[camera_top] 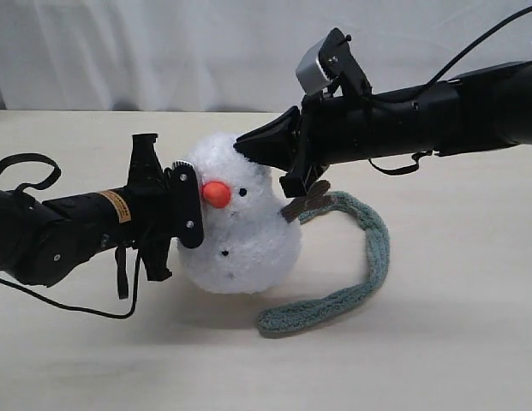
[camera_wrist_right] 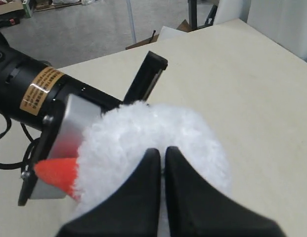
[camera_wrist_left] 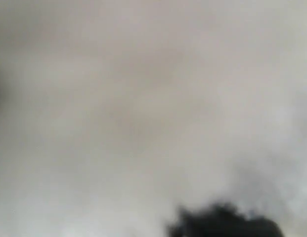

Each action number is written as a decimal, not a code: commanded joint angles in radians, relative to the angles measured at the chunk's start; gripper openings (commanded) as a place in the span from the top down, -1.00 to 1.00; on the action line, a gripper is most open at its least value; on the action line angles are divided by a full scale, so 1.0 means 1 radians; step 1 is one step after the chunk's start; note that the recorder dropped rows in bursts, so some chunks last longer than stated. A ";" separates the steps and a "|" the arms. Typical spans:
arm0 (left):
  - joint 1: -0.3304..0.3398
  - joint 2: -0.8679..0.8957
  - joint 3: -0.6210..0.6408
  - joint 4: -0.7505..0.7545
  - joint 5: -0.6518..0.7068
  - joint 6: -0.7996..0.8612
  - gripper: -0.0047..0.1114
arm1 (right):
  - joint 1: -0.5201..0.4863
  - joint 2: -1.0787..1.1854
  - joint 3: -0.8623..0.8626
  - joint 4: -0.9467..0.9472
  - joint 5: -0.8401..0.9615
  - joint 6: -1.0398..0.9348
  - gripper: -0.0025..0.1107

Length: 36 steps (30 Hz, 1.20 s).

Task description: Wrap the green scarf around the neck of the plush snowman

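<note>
The plush snowman (camera_top: 248, 240) stands upright mid-table, its orange nose (camera_top: 216, 193) facing the camera. My left gripper (camera_top: 190, 205) presses into the left side of its head with one finger in front of the fur, pinching the plush. White fuzz (camera_wrist_left: 143, 98) fills the left wrist view. Above the snowman's head (camera_wrist_right: 158, 126) my right gripper (camera_top: 242, 142) (camera_wrist_right: 162, 152) is shut and holds nothing. The green scarf (camera_top: 373, 248) lies on the table, curving from behind the brown twig arm (camera_top: 304, 204) to the front right. It is off the neck.
The pale wooden table (camera_top: 454, 342) stretches all around the toy. A white curtain (camera_top: 163, 51) hangs behind. The left arm's black cables (camera_top: 26, 167) loop at the far left. Beyond the table's far edge, the right wrist view shows grey floor (camera_wrist_right: 94, 29).
</note>
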 commanded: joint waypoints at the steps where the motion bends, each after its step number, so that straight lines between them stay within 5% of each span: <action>1: -0.010 -0.003 -0.015 -0.080 -0.100 0.100 0.92 | 0.003 0.003 0.000 -0.077 -0.042 0.004 0.75; 8: -0.009 0.079 -0.015 -0.103 -0.101 0.140 0.92 | 0.003 -0.024 0.000 -0.093 -0.049 -0.011 0.01; 14: -0.009 0.082 -0.015 -0.104 -0.109 0.152 0.92 | 0.003 -0.156 0.000 0.047 -0.193 -0.004 -0.04; 18: -0.010 0.082 -0.015 -0.103 -0.109 0.231 0.92 | 0.003 -0.146 0.000 0.084 -0.121 -0.011 0.25; 21: -0.012 0.082 -0.015 -0.066 -0.128 0.429 0.92 | 0.003 -0.143 0.000 0.084 -0.176 0.009 0.59; 26: -0.012 0.064 -0.015 0.022 -0.188 0.665 0.92 | 0.003 -0.148 0.000 0.069 -0.177 0.011 0.86; 31: -0.012 0.053 -0.015 0.053 -0.064 0.989 0.92 | 0.003 -0.147 0.000 0.069 -0.234 0.011 0.88; 36: -0.029 0.034 -0.015 0.056 -0.087 0.988 0.92 | 0.003 -0.144 -0.030 0.071 -0.341 0.051 0.88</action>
